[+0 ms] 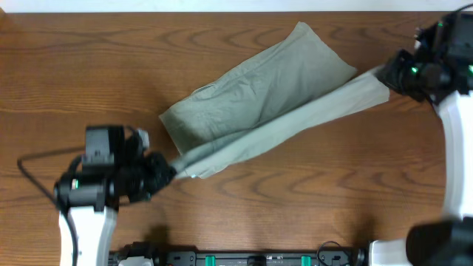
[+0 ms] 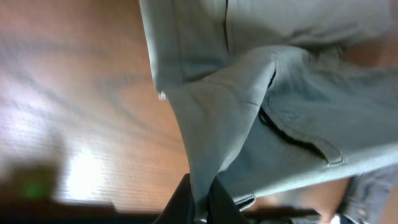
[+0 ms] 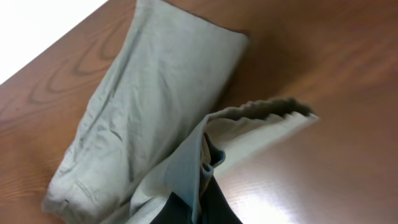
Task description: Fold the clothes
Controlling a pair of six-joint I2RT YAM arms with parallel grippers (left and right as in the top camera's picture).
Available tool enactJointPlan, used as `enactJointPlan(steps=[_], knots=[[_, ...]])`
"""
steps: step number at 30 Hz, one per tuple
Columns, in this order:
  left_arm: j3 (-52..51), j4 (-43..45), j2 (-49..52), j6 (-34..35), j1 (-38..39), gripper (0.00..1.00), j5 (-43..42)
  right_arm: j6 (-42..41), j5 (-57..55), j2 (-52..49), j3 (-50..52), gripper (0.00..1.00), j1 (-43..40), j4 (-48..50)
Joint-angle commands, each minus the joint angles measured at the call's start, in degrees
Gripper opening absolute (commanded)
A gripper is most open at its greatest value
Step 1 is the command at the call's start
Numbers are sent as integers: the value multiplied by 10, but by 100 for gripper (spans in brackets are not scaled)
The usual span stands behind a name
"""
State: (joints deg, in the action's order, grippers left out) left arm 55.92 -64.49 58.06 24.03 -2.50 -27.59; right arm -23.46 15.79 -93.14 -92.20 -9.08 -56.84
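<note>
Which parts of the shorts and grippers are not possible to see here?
- Overhead: underside of the shorts, hidden by their upper layers.
- Left wrist: left gripper, mostly cut off by bottom edge; picture blurred.
- Right wrist: right gripper, cut off by bottom edge, partly behind cloth.

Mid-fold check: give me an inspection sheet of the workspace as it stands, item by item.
Surface: wooden table, brown woodgrain, glare patches in the wrist views.
Job's things: khaki-green shorts, one part lying flat, another part stretched as a band between the two arms.
Clutter: nothing seen.
Grippers: left pincer shut on the band's near-left end; right pincer shut on its far-right end.
Cables: black cable looping over the table beside the left arm.
Surroundings: white strip beyond the far table edge; dark rail along the near edge.
</note>
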Motion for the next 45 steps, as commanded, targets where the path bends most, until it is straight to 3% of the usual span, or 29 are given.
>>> enactJointPlan(steps=[1,6,11,25,27,28,29,30,33,35,39,45], knots=[[32,20,69,-57,-3,6,105,5,46,-45,-12,1,-10,69],[73,90,174,-84,-3,6,149,-37,146,-108,-12,1,-9,212],[97,150,250,-92,-3,6,181,-111,177,-160,-12,1,0,347],[97,295,335,-105,-3,7,205,-198,159,-255,-12,1,43,489],[97,301,344,-105,-4,15,213,-198,157,-265,-12,3,47,504],[97,304,347,-106,-3,27,213,-198,157,-269,-12,7,48,513],[97,307,348,-105,-4,39,218,-197,157,-271,-12,24,48,517],[98,308,347,-105,-4,41,228,-187,158,-273,-12,35,47,518],[112,289,336,-105,-13,59,242,-113,182,-272,-21,52,28,476],[126,263,325,-106,-24,66,242,-79,181,-272,-38,55,10,404],[152,208,300,-107,-46,69,235,17,168,-272,-75,55,-21,247],[147,143,295,-101,-43,69,176,117,52,-272,-102,53,-14,66]])
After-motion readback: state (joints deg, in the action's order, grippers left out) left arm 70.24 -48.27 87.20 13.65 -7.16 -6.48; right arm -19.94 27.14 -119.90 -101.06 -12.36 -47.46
